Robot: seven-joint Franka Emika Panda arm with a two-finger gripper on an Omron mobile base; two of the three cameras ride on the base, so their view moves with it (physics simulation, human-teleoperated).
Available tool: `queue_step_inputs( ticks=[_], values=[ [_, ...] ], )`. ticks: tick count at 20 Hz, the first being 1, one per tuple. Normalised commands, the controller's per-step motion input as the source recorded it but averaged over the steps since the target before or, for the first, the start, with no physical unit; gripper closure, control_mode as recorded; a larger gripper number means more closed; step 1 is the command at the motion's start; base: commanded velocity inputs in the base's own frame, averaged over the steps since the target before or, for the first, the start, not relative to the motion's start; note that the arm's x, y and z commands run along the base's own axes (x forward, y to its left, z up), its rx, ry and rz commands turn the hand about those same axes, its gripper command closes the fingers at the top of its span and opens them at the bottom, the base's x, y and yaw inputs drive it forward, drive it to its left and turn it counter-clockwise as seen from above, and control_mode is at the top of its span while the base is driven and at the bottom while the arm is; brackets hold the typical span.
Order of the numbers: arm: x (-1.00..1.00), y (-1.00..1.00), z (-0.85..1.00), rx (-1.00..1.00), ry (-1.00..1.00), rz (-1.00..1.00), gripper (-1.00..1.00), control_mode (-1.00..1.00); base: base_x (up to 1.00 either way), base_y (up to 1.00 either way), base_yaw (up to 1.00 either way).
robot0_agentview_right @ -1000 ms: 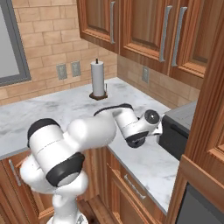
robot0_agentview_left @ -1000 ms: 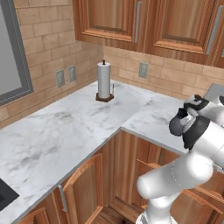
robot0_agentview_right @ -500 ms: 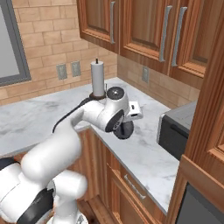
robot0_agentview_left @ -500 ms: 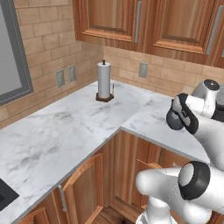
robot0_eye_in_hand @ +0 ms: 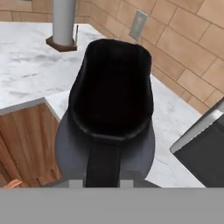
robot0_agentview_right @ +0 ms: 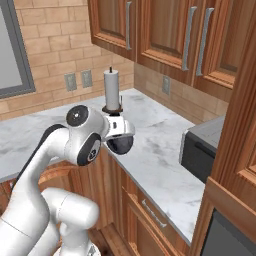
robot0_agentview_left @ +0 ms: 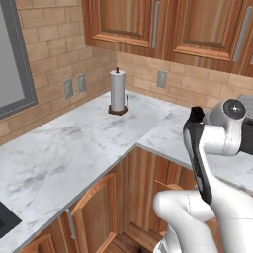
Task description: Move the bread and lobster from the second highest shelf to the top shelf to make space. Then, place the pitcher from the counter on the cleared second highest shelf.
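Note:
The pitcher [robot0_eye_in_hand: 109,105], a dark glossy jug with a round belly, hangs in the air close in front of the hand camera, its black mouth toward the lens. From the right base it shows as a dark bulb [robot0_agentview_right: 120,145] under the white hand, level with the marble counter's [robot0_agentview_right: 150,150] front edge. My gripper [robot0_agentview_right: 119,136] is shut on the pitcher, gripping it at the near side [robot0_eye_in_hand: 103,180]. In the left base view my own arm covers the hand. The bread, the lobster and both shelves are out of view.
A paper towel roll [robot0_agentview_left: 117,92] [robot0_agentview_right: 112,90] [robot0_eye_in_hand: 64,22] stands on its stand in the counter's [robot0_agentview_left: 59,153] back corner. A dark grey appliance [robot0_agentview_right: 202,150] [robot0_eye_in_hand: 205,151] sits on the counter to the right. Wooden cabinets hang above, with more below.
The arm has swung left with the pitcher, away from the dark appliance and toward the counter's corner bend. The grip has stayed shut.

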Motion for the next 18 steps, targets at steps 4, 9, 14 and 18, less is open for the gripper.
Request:
queue_step_inputs(
  ticks=[4,9,14,18],
  values=[
    [-0.37,0.62,1.0,0.11,0.03,0.0,1.0,-1.0,0.0,0.0,0.0],
    [-0.6,0.48,0.87,0.14,0.1,0.07,1.0,-1.0,0.0,0.0,0.0],
    [-0.86,0.15,0.37,0.12,0.03,0.11,1.0,-1.0,0.0,0.0,0.0],
    [-0.39,0.17,0.05,0.01,0.0,0.07,1.0,-1.0,0.0,0.0,0.0]
  ],
)
